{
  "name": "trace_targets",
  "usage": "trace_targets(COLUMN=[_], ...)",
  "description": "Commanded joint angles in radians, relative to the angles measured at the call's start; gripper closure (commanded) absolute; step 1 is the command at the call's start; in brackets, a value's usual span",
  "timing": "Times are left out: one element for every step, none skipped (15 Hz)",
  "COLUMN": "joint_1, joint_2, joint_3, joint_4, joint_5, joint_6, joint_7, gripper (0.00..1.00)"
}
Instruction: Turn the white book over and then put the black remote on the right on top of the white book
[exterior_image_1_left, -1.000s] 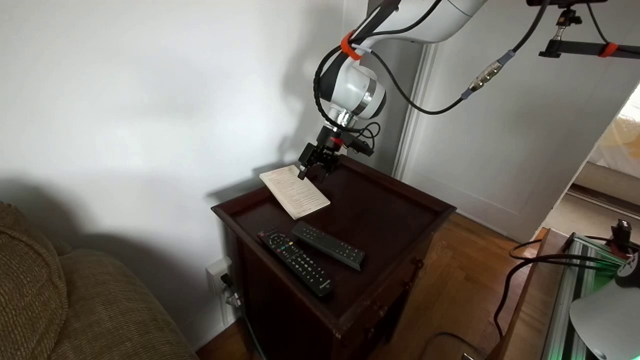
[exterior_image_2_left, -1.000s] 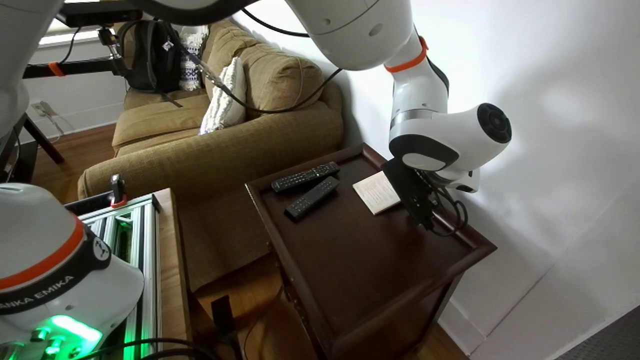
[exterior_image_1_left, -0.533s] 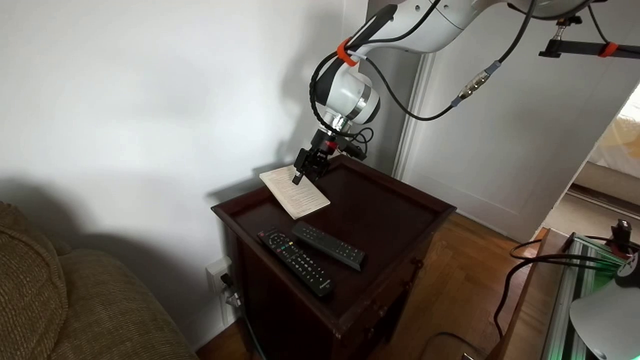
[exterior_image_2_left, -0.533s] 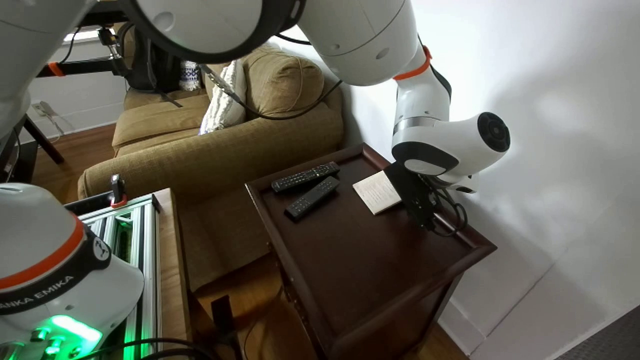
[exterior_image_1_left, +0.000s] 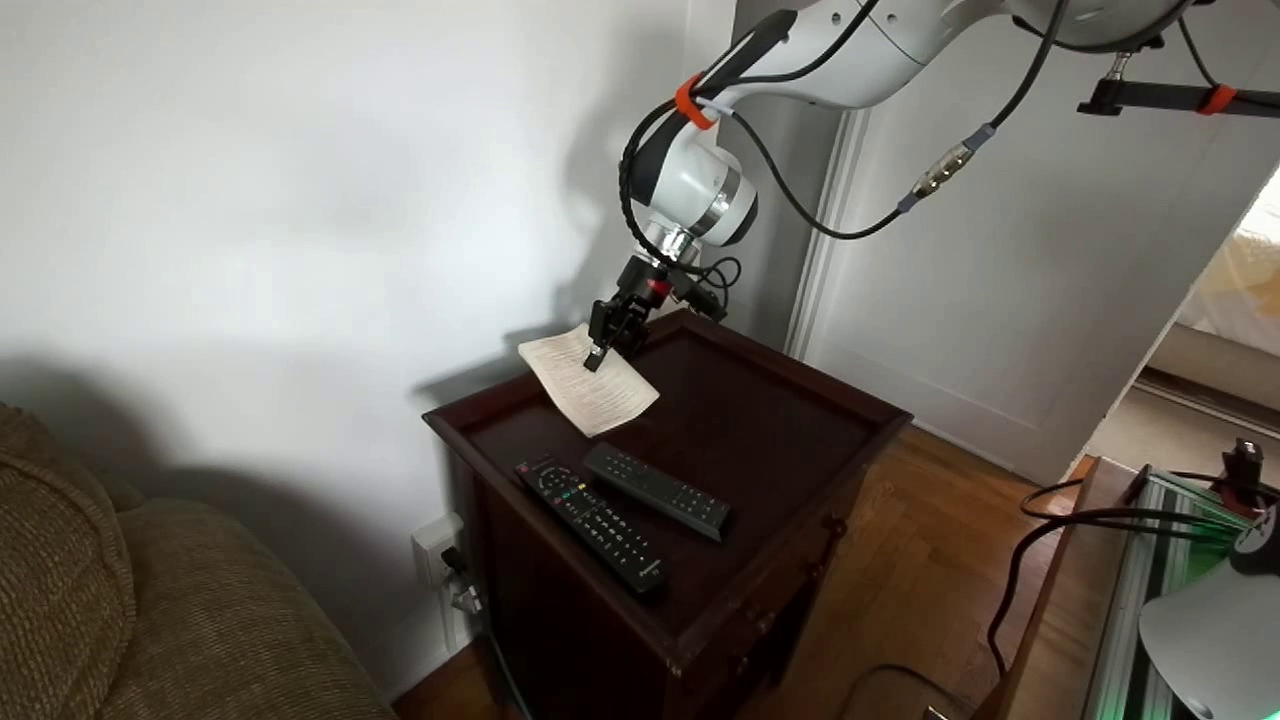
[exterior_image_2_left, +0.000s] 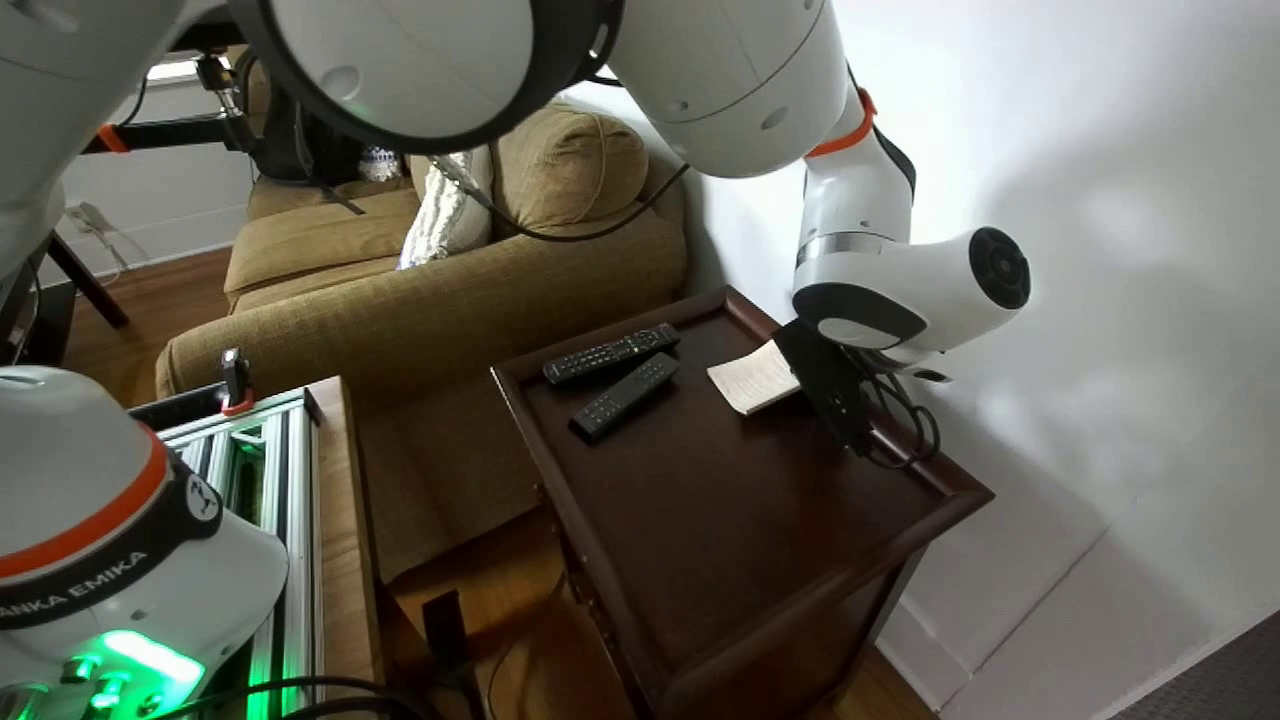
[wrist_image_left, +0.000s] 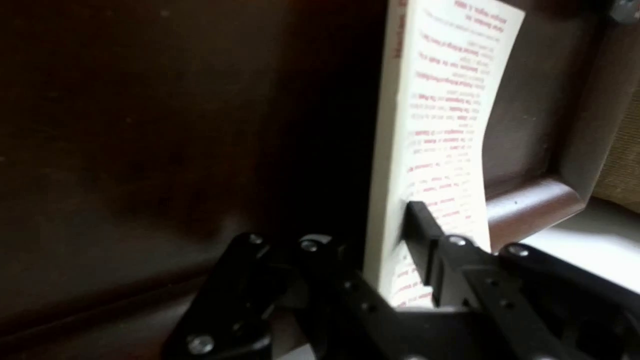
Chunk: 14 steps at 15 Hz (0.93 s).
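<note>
The white book (exterior_image_1_left: 600, 393) lies at the wall end of the dark cabinet top, its up-facing cover printed with lines of text. It is bowed, with its spine edge raised, in both exterior views. My gripper (wrist_image_left: 387, 240) is shut on that spine edge: one finger (wrist_image_left: 422, 227) presses on the printed cover, while the opposite fingertip is lost in the dark under the book. In an exterior view the gripper (exterior_image_1_left: 607, 356) reaches down over the book's edge. The black remote (exterior_image_1_left: 657, 490), short and plain, rests nearby on the cabinet, apart from the book.
A longer remote (exterior_image_1_left: 590, 522) with coloured buttons lies beside the black one. The cabinet (exterior_image_2_left: 700, 520) has a raised rim (exterior_image_2_left: 860, 550). A white wall (exterior_image_1_left: 300, 200) stands close behind the book, and a brown couch (exterior_image_2_left: 450, 300) adjoins the cabinet.
My gripper has come down and toward the book, and its jaws have shut on the edge. The book, flat before, now bows with that edge raised. Both remotes stay put.
</note>
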Motion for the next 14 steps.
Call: trace_targets(joint_1=[-0.014, -0.012, -0.004, 0.006, 0.010, 0.015, 0.017, 0.025, 0.037, 0.051, 0.075, 0.094, 0.119, 0.139], joint_2=[0.009, -0.009, -0.035, -0.053, -0.073, -0.098, -0.115, -0.141, -0.169, -0.201, -0.241, -0.272, -0.313, -0.336], joint_3=[0.011, 0.009, -0.001, -0.015, -0.020, -0.023, -0.025, -0.031, -0.040, -0.052, -0.073, -0.088, -0.105, -0.124], joint_4=[0.011, -0.003, -0.026, -0.042, -0.062, -0.087, -0.103, -0.129, -0.157, -0.190, -0.227, -0.258, -0.297, -0.318], joint_5=[-0.006, -0.006, -0.010, -0.018, -0.021, -0.023, -0.023, -0.026, -0.033, -0.042, -0.068, -0.091, -0.117, -0.144], joint_6=[-0.035, -0.051, -0.058, -0.058, -0.060, -0.064, -0.067, -0.058, -0.045, -0.035, -0.036, -0.019, -0.005, -0.008], joint_7=[-0.009, 0.001, 0.018, 0.036, 0.050, 0.068, 0.080, 0.104, 0.126, 0.164, 0.218, 0.263, 0.316, 0.365], gripper=[0.98, 1.00, 0.98, 0.97, 0.97, 0.97, 0.97, 0.97, 0.97, 0.97, 0.97, 0.97, 0.97, 0.97])
